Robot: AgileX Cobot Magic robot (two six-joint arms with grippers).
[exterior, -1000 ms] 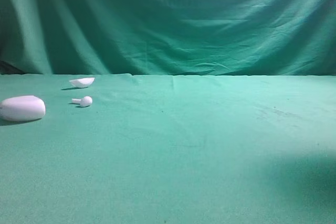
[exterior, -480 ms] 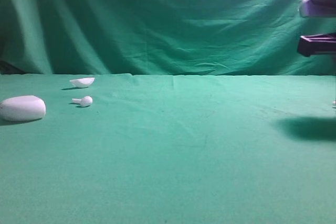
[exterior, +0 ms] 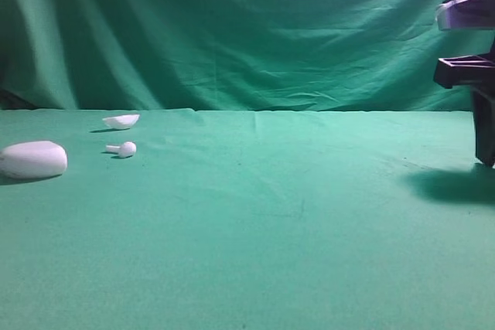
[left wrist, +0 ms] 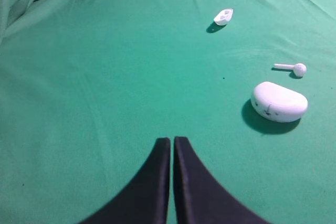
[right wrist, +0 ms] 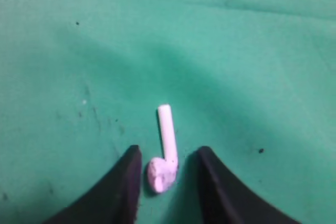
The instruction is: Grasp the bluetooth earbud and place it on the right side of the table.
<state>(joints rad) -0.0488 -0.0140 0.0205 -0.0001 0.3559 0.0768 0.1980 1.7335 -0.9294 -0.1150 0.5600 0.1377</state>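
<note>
Right wrist view shows the bluetooth earbud (right wrist: 165, 158) lying on the green table (right wrist: 252, 51); it is small and white, with a round head at 6 o'clock and a short stem pointing to 12 o'clock; it sits between the two dark fingers of the right gripper (right wrist: 167, 174), which are spread apart, and I cannot tell if they touch it. Left wrist view shows the white case (left wrist: 279, 101) lying shut, so its inside is hidden; the other earbud (left wrist: 294, 68) lies near it at 12 o'clock; a small white cup-like piece (left wrist: 223, 16) sits farther off at 11 o'clock, and I cannot tell if anything is in it; the left gripper (left wrist: 171, 145) has its fingers pressed together.
</note>
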